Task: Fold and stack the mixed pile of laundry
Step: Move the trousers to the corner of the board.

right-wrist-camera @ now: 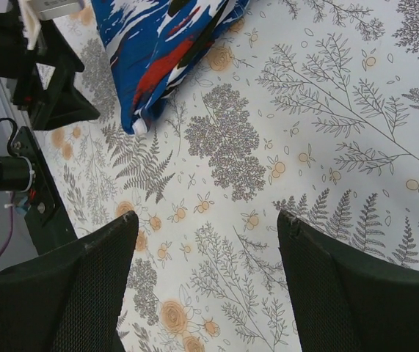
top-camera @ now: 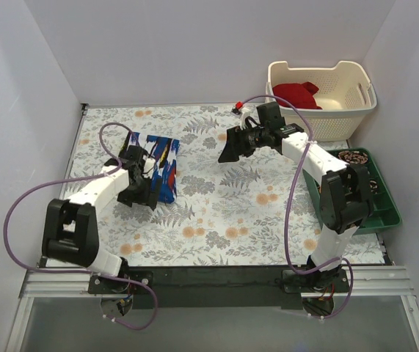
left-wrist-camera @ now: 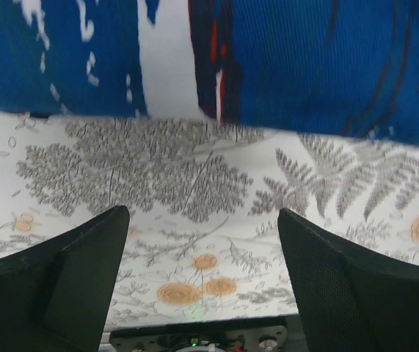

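Observation:
The blue printed garment (top-camera: 161,167) lies folded on the flowered cloth at the left; it also shows in the left wrist view (left-wrist-camera: 304,66) and the right wrist view (right-wrist-camera: 165,51). The deep red garment (top-camera: 297,94) lies in the cream basket (top-camera: 356,92) at the back right. My left gripper (top-camera: 141,192) is open and empty, just at the near edge of the blue garment, in its own view (left-wrist-camera: 203,220). My right gripper (top-camera: 231,152) is open and empty above the cloth's middle, in its own view (right-wrist-camera: 206,218).
A green tray (top-camera: 381,213) of coiled items sits at the right edge, in front of the basket. White walls close in the table on three sides. The flowered cloth (top-camera: 231,213) covers the tabletop.

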`<action>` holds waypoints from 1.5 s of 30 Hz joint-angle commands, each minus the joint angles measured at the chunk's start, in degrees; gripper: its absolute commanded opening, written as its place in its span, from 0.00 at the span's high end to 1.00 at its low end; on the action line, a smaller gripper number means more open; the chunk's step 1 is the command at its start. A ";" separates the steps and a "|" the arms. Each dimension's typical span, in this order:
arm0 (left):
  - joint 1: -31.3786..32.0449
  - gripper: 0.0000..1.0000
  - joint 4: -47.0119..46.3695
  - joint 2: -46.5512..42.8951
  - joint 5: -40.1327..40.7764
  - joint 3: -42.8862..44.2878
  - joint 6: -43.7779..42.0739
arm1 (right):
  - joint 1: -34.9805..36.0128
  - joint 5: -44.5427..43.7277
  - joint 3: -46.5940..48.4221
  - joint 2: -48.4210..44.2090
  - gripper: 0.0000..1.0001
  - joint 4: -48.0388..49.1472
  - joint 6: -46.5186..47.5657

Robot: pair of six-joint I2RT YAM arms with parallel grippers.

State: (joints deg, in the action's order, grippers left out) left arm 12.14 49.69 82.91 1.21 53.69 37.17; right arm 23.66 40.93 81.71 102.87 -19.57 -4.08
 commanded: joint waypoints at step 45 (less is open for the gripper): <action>-5.90 0.08 -14.10 15.01 -20.80 32.00 0.71 | -22.86 -22.46 37.27 3.55 0.01 -7.15 15.24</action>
State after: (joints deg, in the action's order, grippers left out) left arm 5.67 33.69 111.04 -8.93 84.73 39.57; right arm 5.96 27.27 107.74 104.62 -27.73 7.88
